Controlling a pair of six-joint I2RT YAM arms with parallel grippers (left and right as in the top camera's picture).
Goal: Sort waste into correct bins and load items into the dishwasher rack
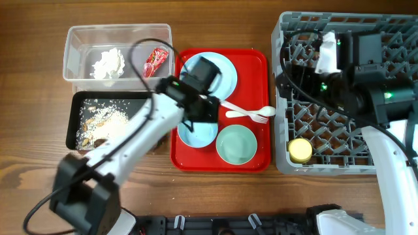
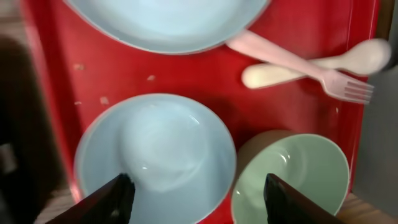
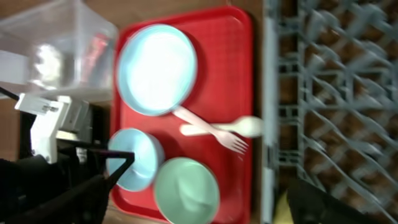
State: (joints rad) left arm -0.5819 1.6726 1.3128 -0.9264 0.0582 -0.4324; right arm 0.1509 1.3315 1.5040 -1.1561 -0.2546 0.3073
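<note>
On the red serving tray (image 1: 255,59) lie a light blue plate (image 1: 222,72), a pale blue bowl (image 1: 198,134), a mint bowl (image 1: 236,144), and a white fork and spoon (image 1: 251,113). My left gripper (image 2: 196,196) is open and empty, hovering over the pale blue bowl (image 2: 155,155). My right gripper (image 3: 205,199) is open and empty, high above the grey dishwasher rack (image 1: 392,156). A yellow cup (image 1: 300,150) sits in the rack. The clear tub (image 1: 117,39) holds white tissue (image 1: 108,64) and a red wrapper (image 1: 155,61). The black tray (image 1: 75,121) holds food scraps (image 1: 104,123).
The red tray sits between the bins on the left and the rack on the right. Small crumbs lie on the red tray (image 2: 102,99). Wooden table surface (image 1: 32,130) lies left of the bins and along the front.
</note>
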